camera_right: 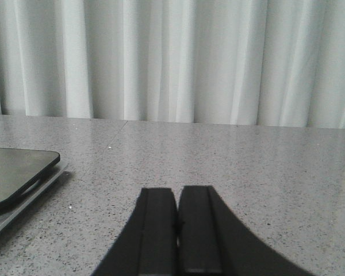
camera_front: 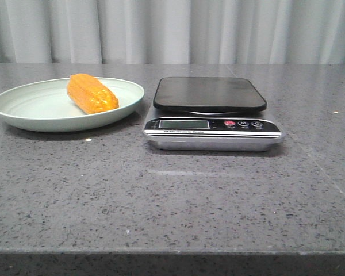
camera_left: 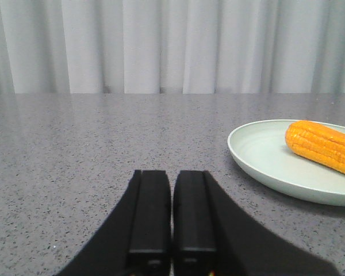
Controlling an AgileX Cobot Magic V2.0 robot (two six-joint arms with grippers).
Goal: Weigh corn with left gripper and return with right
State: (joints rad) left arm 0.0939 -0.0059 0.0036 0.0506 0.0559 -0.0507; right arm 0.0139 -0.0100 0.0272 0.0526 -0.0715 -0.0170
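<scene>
Speckled grey stone table [camera_front: 172, 195] backed by pale pleated curtains [camera_front: 172, 29]. A digital scale [camera_front: 213, 115] with a bare black platform stands near the far edge at centre; just beside it, toward the left edge, a pale green plate [camera_front: 23, 112] carries the corn [camera_front: 92, 94], lying diagonally. Nothing stands between plate and scale. Left gripper [camera_left: 171, 230] is level above the table, well apart from the plate, its fingers [camera_left: 150, 218] pressed together, empty. Right gripper [camera_right: 177, 236] likewise, fingers [camera_right: 158, 230] closed on nothing, beside the scale.
</scene>
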